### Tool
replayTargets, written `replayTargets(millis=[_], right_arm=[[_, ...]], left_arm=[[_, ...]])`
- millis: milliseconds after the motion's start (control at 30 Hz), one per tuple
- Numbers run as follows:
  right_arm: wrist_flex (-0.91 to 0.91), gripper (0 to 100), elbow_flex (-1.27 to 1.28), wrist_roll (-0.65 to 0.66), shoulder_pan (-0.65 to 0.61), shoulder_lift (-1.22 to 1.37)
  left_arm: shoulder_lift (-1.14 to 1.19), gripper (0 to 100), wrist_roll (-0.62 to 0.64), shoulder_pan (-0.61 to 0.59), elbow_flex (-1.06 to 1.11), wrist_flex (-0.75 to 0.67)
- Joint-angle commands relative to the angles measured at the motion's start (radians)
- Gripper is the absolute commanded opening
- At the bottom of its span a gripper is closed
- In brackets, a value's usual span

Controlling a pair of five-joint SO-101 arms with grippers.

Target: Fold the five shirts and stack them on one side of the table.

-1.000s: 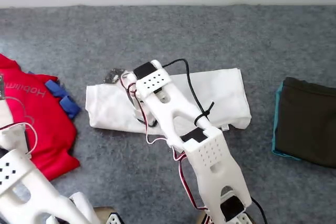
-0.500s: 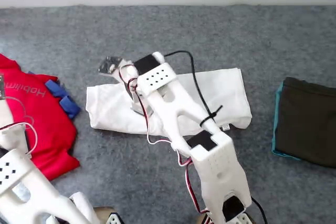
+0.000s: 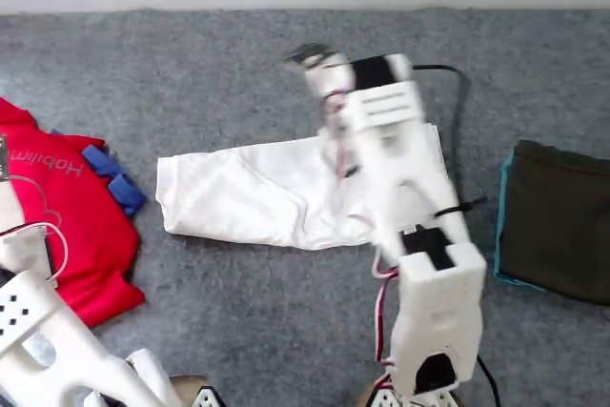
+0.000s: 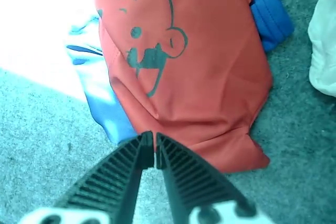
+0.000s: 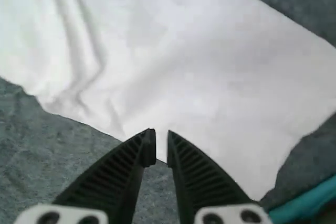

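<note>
The right arm has swung away from the left half of the white shirt to its right end, leaving the left half uncovered. The shirt lies in a long folded strip across the middle of the grey desk. The right claw hangs over one edge of the shirt, its tips all but pressed together and pinching nothing. The left claw is pressed together and empty, at the hem of the red shirt, which lies on the desk's left side with blue cloth beside it. A folded dark shirt with a teal edge lies at the desk's right side.
</note>
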Motion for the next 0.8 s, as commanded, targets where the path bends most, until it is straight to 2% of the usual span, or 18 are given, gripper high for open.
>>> replayTargets(millis=[0,133,533,767], right_arm=[[0.039,19.8,-0.026,-0.098,0.105,-0.031],[0.007,27.8,-0.026,-0.178,0.176,0.035],[-0.193,27.9,-0.031,-0.203,0.223,0.183],[-0.216,27.9,-0.031,-0.199,0.265,0.231]], left_arm=[[-0.018,2,-0.005,0.005,-0.007,-0.015],[-0.018,2,-0.005,0.005,-0.007,-0.015],[-0.017,2,-0.006,0.005,-0.007,-0.015],[-0.017,2,-0.008,0.005,-0.007,-0.015]])
